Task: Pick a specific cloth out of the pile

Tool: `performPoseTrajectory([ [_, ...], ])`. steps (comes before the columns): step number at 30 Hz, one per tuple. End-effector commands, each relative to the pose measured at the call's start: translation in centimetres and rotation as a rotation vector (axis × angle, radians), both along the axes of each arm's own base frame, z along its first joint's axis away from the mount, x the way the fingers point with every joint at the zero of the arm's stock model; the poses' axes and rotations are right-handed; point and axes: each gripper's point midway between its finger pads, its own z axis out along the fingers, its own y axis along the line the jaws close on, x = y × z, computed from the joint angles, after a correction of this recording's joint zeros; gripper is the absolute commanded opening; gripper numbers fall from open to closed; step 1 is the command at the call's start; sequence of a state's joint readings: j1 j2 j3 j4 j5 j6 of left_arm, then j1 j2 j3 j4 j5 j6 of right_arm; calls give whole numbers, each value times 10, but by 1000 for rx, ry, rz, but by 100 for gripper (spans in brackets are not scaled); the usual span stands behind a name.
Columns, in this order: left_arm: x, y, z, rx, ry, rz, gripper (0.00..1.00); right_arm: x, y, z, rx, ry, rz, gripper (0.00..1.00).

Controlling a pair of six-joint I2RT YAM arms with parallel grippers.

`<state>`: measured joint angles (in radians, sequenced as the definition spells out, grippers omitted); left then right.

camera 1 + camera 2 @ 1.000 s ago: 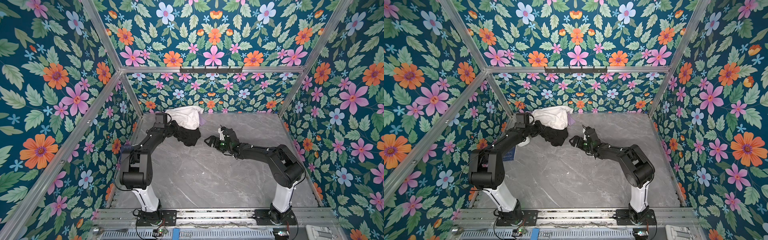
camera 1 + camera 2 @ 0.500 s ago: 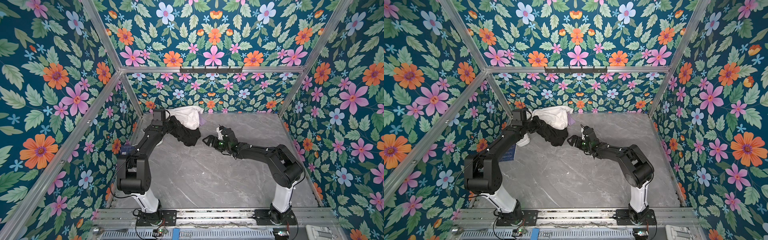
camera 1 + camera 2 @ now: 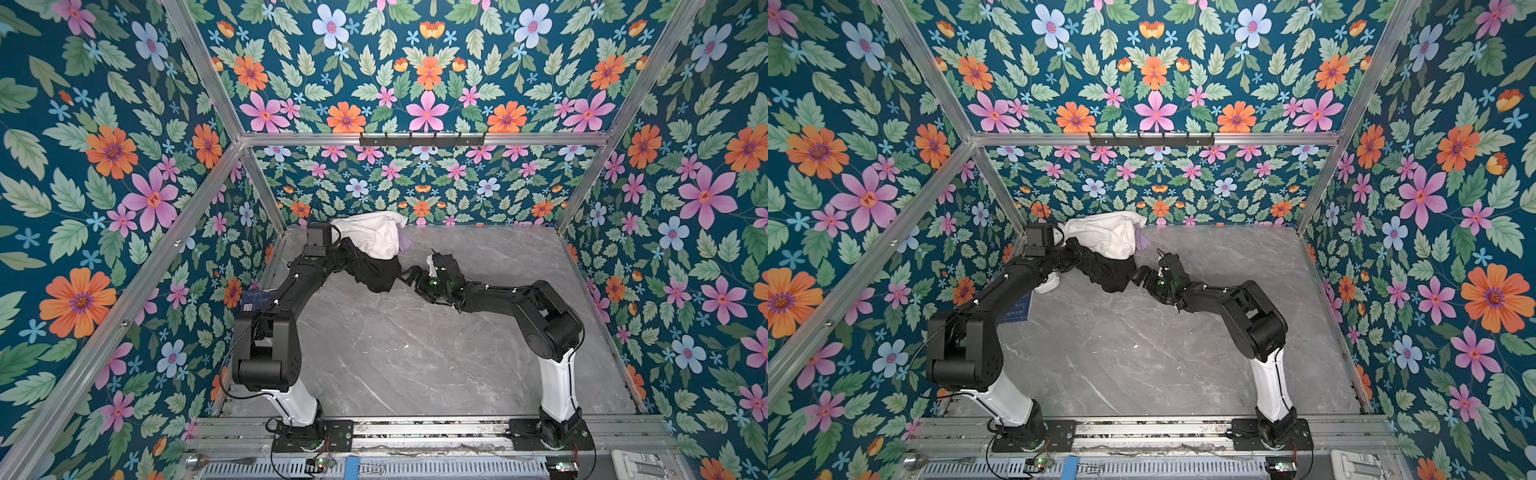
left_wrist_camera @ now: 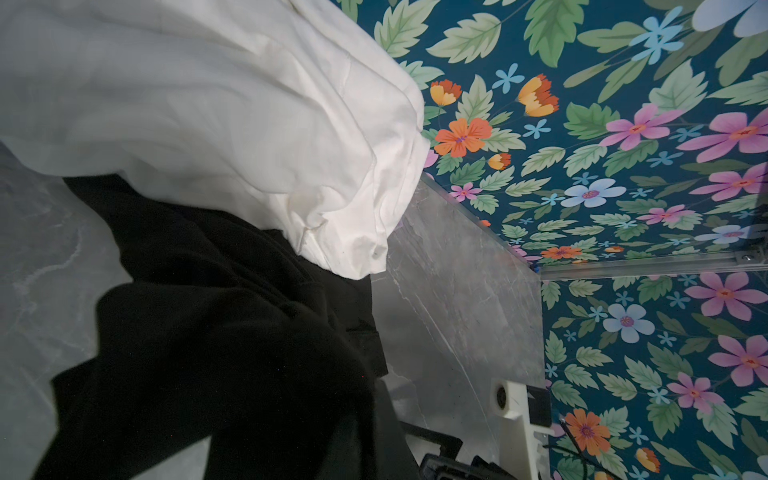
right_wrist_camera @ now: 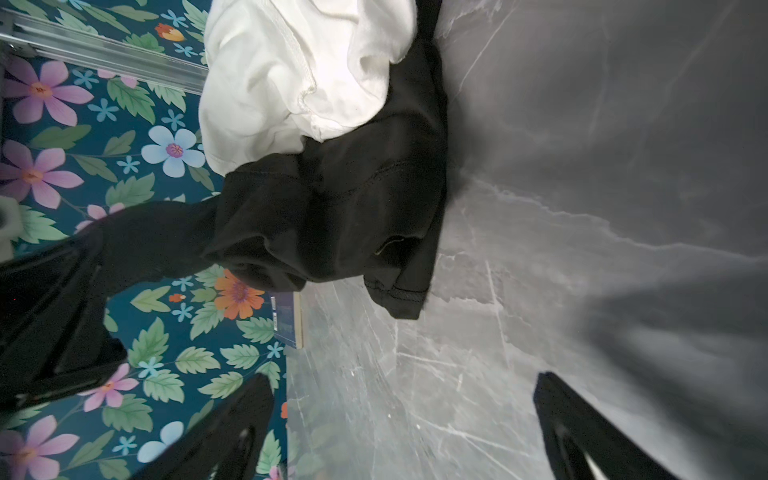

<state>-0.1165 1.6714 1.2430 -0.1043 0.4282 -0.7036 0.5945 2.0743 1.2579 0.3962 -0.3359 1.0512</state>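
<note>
While the shut left gripper (image 3: 345, 255) seems to pinch one end of the black cloth (image 3: 374, 274), which pokes out from under the white garment (image 3: 372, 235) at the back of the table (image 3: 415, 353), the wide-open right gripper (image 3: 412, 281) sits just beside its other end.

Both top views look steeply down from high above the front rail (image 3: 415, 428) toward the back wall (image 3: 415, 183), far enough to hold the whole table (image 3: 395, 353). Each wrist view sits low and close to the pile (image 4: 216, 124), from opposite sides, the right one slightly farther back; all 4 views share it.
</note>
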Motion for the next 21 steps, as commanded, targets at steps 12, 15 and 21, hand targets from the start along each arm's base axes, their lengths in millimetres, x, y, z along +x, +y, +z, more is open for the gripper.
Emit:
performPoseTrajectory([
  [12, -4, -2, -3, -8, -15, -15, 7, 36, 19, 10, 132, 17, -95, 60],
  [15, -5, -2, -5, -11, -13, -16, 7, 42, 23, 7, 143, 28, -105, 51],
  [21, -6, -3, -6, -13, -12, -16, 7, 53, 25, -2, 139, 37, -121, 38],
])
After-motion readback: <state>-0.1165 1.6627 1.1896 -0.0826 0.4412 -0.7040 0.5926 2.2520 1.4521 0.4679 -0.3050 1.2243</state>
